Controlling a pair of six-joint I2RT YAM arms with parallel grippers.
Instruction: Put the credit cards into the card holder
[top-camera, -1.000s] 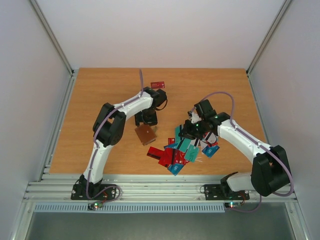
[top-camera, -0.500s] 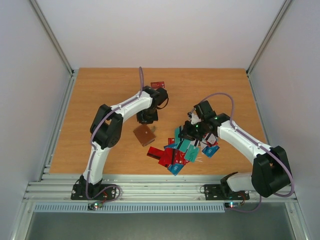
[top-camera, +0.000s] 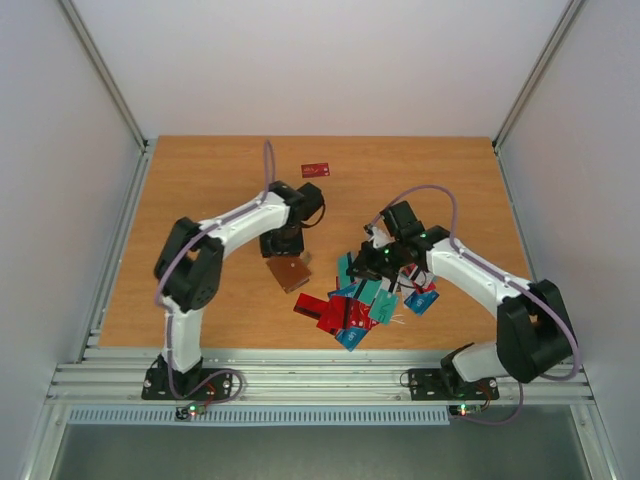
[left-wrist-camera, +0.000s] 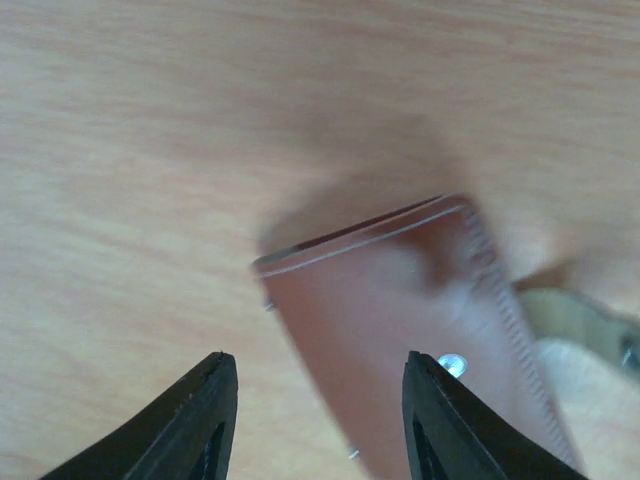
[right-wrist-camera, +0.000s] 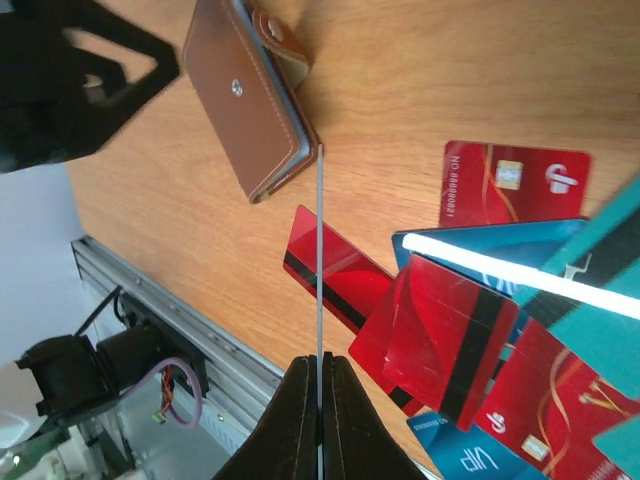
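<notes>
- Top external view: the left arm (top-camera: 228, 222) has swung its elbow out leftward, and the left gripper (top-camera: 281, 243) now hangs over the far edge of the card holder (top-camera: 290, 272). Its jaws are apart and hold nothing.
- The card holder lies flat just left of the pile, hardly shifted and probably not yet steadied.
- The right gripper (right-wrist-camera: 320, 362) has crept left. It is clenched on one credit card (right-wrist-camera: 319, 250), seen edge-on, whose tip is still in the air, short of the holder. Insertion looks imminent.
- The other credit cards (top-camera: 365, 300) lie heaped and unsorted.
</notes>
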